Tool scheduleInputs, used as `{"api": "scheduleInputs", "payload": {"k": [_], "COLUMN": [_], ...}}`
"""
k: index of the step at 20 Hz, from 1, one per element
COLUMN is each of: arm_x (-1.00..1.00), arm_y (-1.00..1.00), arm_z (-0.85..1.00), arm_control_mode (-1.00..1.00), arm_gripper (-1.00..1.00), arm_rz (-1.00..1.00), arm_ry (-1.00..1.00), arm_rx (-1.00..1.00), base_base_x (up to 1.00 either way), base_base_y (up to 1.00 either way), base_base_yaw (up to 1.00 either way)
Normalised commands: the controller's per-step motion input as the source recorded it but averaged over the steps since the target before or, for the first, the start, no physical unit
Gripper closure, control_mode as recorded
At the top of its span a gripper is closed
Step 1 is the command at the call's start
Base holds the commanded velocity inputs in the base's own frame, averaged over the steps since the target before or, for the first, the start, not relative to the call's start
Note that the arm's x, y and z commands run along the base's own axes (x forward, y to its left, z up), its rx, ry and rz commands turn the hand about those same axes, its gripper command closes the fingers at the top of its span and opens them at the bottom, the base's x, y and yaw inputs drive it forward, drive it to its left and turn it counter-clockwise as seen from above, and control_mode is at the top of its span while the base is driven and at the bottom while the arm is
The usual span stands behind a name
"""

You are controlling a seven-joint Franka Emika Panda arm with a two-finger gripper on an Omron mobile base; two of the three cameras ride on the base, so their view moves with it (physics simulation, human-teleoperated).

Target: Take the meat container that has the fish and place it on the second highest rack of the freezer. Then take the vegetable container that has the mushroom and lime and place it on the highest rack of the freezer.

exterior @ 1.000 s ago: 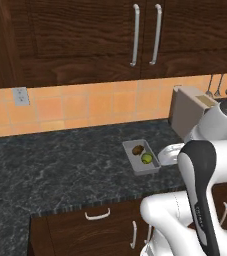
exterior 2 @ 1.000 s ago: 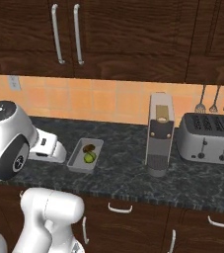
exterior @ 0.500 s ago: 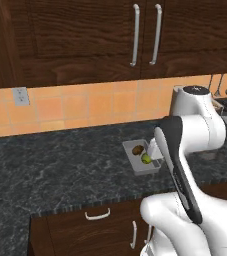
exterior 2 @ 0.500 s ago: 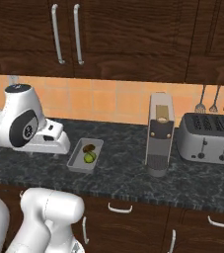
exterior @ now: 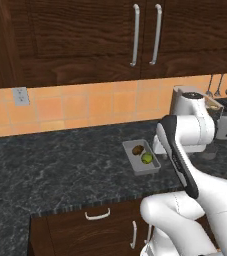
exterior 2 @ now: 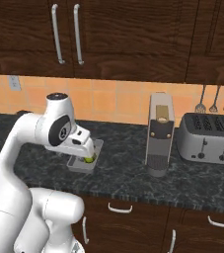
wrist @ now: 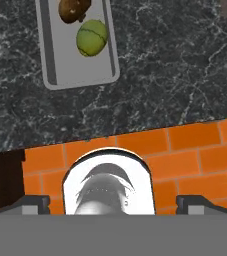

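On the far left of the left base view an outlet [exterior: 20, 96] sits on the orange tile wall [exterior: 85, 107], and the dark stone table [exterior: 60, 170] runs bare toward the middle. There lies the grey tray [exterior: 144, 167] with the mushroom [exterior: 137, 149] and lime [exterior: 147, 158] side by side in it, the lime nearer the table's front edge. Just right of the tray the arm [exterior: 182, 135] bends low over the table, its hand hidden behind the forearm; in the hand view the tips of the fingers [wrist: 35, 202] stand wide apart with nothing between them.

Judging by this, the vegetable tray is not yet picked up. No fish or freezer is in sight, so whether the first half is done cannot be told.

Further right stand a coffee machine [exterior 2: 160, 133], then a toaster [exterior 2: 209, 138], with utensils [exterior 2: 214, 101] hanging on the wall. The tray sits about midway between the wall and the front edge, with open table on its left and behind it; the coffee machine is well apart, so the room for lifting looks ample.
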Motion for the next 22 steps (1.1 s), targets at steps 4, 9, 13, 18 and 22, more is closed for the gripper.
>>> {"api": "scheduleInputs", "payload": {"k": [4, 9, 13, 18, 22], "arm_x": [0.7, 0.57, 0.3, 0.17, 0.33], "arm_y": [0.0, 0.0, 0.0, 0.0, -0.02], "arm_z": [-0.47, -0.11, -0.34, -0.68, -0.19], "arm_control_mode": [-1.0, -1.0, -1.0, -1.0, -1.0], "arm_gripper": [-1.0, -1.0, -1.0, -1.0, -1.0], "arm_rz": [-0.14, -0.07, -0.02, 0.0, 0.0], "arm_ry": [-0.11, -0.01, 0.0, 0.0, 0.04], "arm_rx": [0.0, 0.0, 0.0, 0.0, 0.0], "base_base_x": [0.0, 0.0, 0.0, 0.0, 0.0], "base_base_y": [0.0, 0.0, 0.0, 0.0, 0.0], "base_base_yaw": [0.0, 0.0, 0.0, 0.0, 0.0]}}
